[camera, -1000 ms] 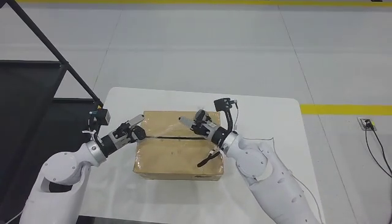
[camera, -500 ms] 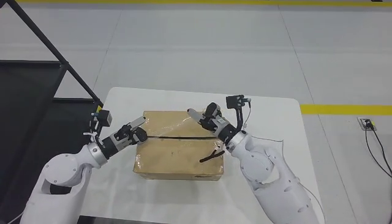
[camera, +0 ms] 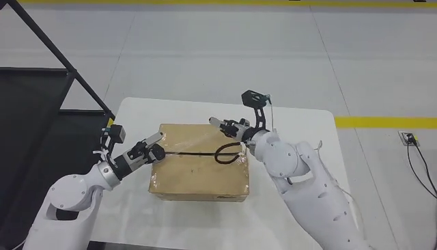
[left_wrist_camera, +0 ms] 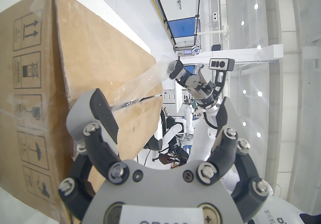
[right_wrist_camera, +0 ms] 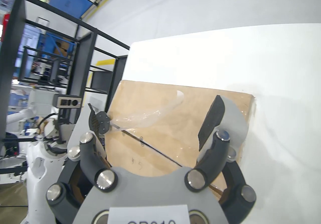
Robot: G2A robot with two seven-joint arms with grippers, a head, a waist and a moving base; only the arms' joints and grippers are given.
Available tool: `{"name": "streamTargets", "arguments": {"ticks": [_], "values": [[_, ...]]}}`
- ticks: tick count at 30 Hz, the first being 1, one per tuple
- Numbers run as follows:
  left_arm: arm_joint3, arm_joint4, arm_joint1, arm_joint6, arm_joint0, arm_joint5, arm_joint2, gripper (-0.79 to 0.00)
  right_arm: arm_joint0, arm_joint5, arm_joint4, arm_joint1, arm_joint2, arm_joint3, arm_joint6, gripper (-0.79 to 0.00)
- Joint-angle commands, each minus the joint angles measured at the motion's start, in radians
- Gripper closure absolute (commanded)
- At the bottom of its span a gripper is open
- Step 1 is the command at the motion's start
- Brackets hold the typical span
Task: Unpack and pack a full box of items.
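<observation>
L hand (left_wrist_camera: pixel 163 107) spread at carton (camera: pixel 198 175) end. R hand (right_wrist_camera: pixel 158 117) spread, clear tape strip (right_wrist_camera: pixel 148 115) standing free between the fingers. I judge the strip thin, stretchy and tacky: pinch its loose end.

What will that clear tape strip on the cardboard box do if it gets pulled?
The clear tape strip looks thin and crinkled, so probably floppy and light. Its loose end stands free between the open fingers of the right gripper, and it is likely sticky. Its other end meets the cardboard box, so pulling may tug the box.
</observation>
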Motion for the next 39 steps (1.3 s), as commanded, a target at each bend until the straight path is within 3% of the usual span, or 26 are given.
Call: {"name": "streamTargets", "arguments": {"ticks": [1,3,8,9,10,11,21,32,39], "values": [[-0.002,-0.002,0.001,0.001,0.002,-0.002,0.0,-0.785,0.036,0.059,-0.041,-0.006,-0.037,0.015,0.041,-0.6],[-0.003,-0.006,0.002,0.004,0.005,-0.003,0.0,-0.785,0.069,0.102,-0.065,-0.013,-0.066,0.032,0.078,-0.376],[-0.007,-0.011,0.004,0.007,0.01,-0.005,0.0,-0.785,0.138,0.183,-0.105,-0.03,-0.112,0.079,0.138,-0.274],[-0.008,-0.012,0.004,0.008,0.011,-0.006,0.0,-0.785,0.145,0.19,-0.107,-0.033,-0.116,0.088,0.139,-0.206],[-0.009,-0.014,0.005,0.008,0.011,-0.006,0.001,-0.785,0.153,0.199,-0.11,-0.035,-0.119,0.098,0.144,-0.058],[-0.009,-0.015,0.005,0.009,0.012,-0.007,0.001,-0.785,0.16,0.208,-0.111,-0.038,-0.12,0.108,0.142,0.0],[-0.014,-0.022,0.009,0.013,0.013,-0.009,0.006,-0.785,0.135,0.196,-0.075,-0.046,-0.084,0.119,0.087,0.0],[-0.017,-0.02,0.014,0.005,0.012,-0.011,0.008,-0.785,-0.127,0.08,-0.067,-0.025,0.013,-0.116,-0.155,0.0],[-0.02,-0.016,0.019,-0.013,0.013,-0.012,0.005,-0.785,-0.256,-0.002,-0.06,-0.018,0.041,-0.189,-0.266,0.0]]}}
